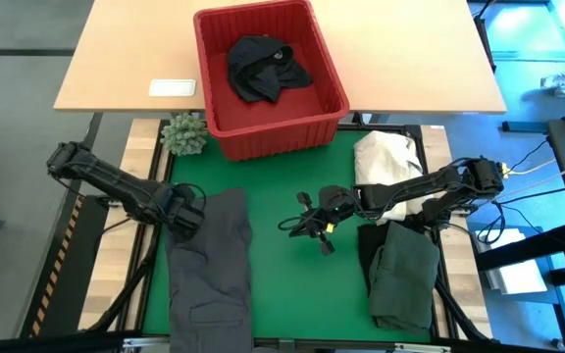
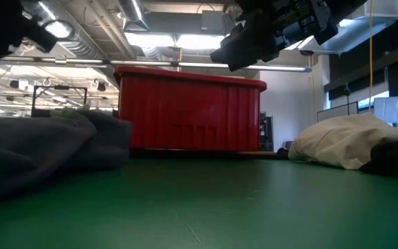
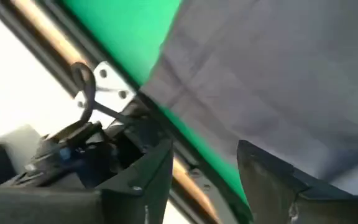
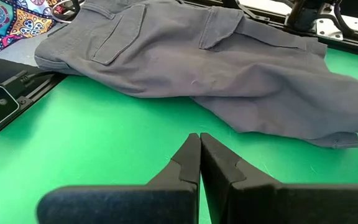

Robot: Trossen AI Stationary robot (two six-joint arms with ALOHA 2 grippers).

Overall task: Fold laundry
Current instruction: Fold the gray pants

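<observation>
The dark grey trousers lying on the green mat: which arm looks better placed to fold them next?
Probably the left. Its claw sits open at the dark grey cloth trousers' upper edge, while the right claw hangs shut over bare green mat, apart from them.

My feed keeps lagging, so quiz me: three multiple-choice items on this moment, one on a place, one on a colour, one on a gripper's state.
1. Where does the crumpled black cloth garment lie?
A. in the red plastic basket
B. on the green mat
C. on the cream-white cloth heap

2. What colour are the long cloth trousers spread by the left gripper?
A. cream
B. dark grey
C. red

3. How do the right gripper's fingers stand?
A. wide open
B. shut on cloth
C. shut, holding nothing

Answers: 1 A, the high view shows it inside the basket walls. 2 B, grey in the high and right wrist views. 3 C, the right wrist view shows the fingertips together over bare green mat.
</observation>
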